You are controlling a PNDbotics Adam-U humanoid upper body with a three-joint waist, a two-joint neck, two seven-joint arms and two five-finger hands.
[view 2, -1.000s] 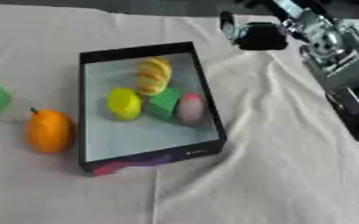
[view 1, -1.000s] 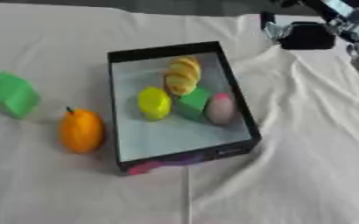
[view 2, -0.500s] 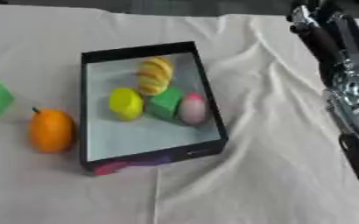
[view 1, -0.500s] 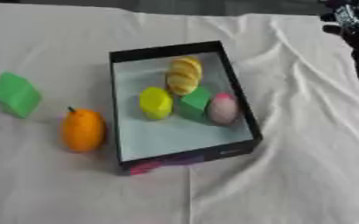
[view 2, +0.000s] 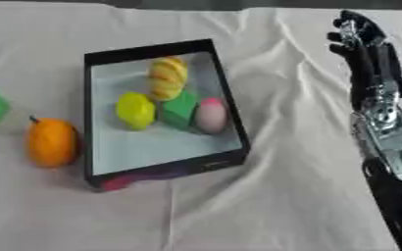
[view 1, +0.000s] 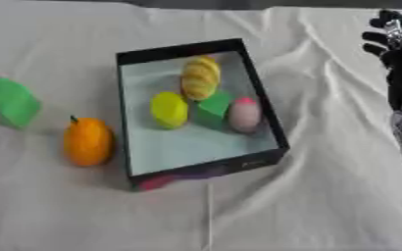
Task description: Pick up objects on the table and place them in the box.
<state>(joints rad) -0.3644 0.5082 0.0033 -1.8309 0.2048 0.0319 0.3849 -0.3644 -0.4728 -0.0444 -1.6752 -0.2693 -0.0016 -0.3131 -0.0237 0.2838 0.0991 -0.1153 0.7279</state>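
A black-walled box (view 1: 267,113) lies mid-table. Inside it are a yellow striped bread-like piece (view 1: 200,77), a yellow lemon shape (view 1: 168,110), a green block (view 1: 211,104) and a pinkish egg-shaped fruit (view 1: 244,114). Left of the box on the cloth stands an orange (view 1: 87,141), and a green block (view 1: 10,102) lies farther left. My right hand (view 2: 359,37) is at the far right, well away from the box, fingers relaxed and holding nothing. The left hand shows in neither view.
A wrinkled white cloth (view 1: 324,196) covers the table. My right forearm (view 2: 389,142) runs down the right edge of the views.
My right hand has drawn back from over the cloth right of the box's far right corner to the right edge and turned, now pointing away along the arm. The objects stay where they were.
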